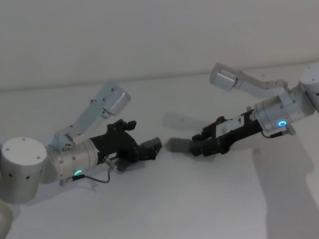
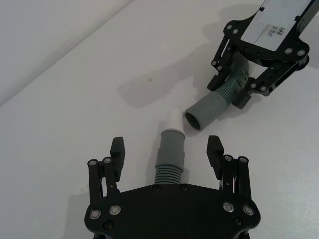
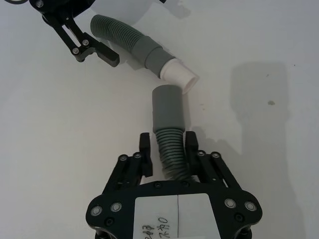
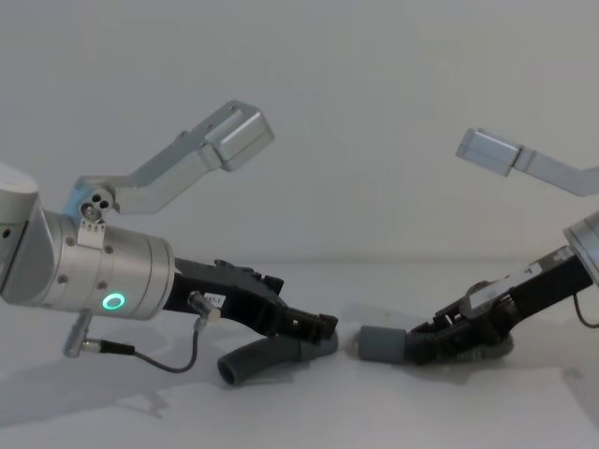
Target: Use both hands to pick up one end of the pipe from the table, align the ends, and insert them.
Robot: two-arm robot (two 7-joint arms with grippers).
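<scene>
Right gripper [image 3: 168, 140], right of centre, pinches a ribbed hose [image 3: 172, 157] behind its plain cuff [image 3: 166, 107]; left gripper [image 2: 166, 145], left of centre, is spread over the white-tipped cuff [image 2: 172, 139], the two cuffs just apart

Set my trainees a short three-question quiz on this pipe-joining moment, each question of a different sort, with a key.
1. True or false: the white tip is already inside the grey cuff.
2. The right pincer grips its piece by the: A) ribbed hose B) grey cuff C) white tip.
3. One word: is the left pincer open or shut?

Key: 1 false, the two ends lie apart. 2 A. 3 open, with a gap on each side of the pipe.
</scene>
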